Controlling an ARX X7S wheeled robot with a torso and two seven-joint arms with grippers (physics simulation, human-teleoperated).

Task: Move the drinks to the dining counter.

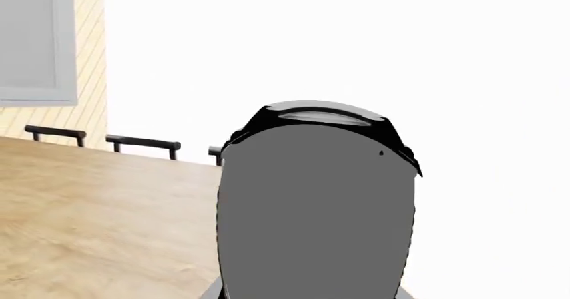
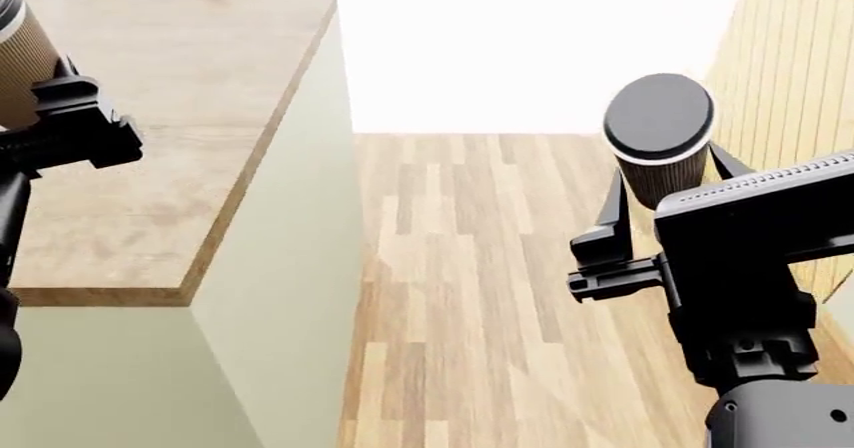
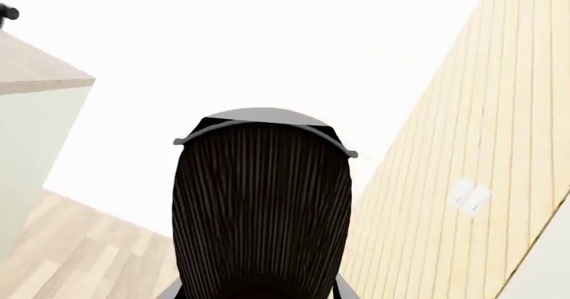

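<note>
My left gripper [image 2: 54, 98] is shut on the tan paper coffee cup [image 2: 16, 58] and holds it above the left part of the dining counter [image 2: 160, 168], which has a light wood top and pale green sides. Seen from the left wrist, this cup [image 1: 316, 212] is smooth, in shade, with a black lid, and hides the jaws. Out over the floor to the counter's right, the right gripper [image 2: 667, 193] is shut on the ribbed lidded cup [image 2: 661, 138]. That ribbed cup [image 3: 258, 205] fills the lower middle of the right wrist view.
Black chair backs [image 1: 143, 142] stand along the counter's far side. A wood-slat wall [image 2: 787, 68] runs close on the right, with a socket [image 3: 468, 195]. Plank floor [image 2: 467, 268] lies between counter and wall. A grey framed panel [image 1: 36, 39] hangs on the far wall.
</note>
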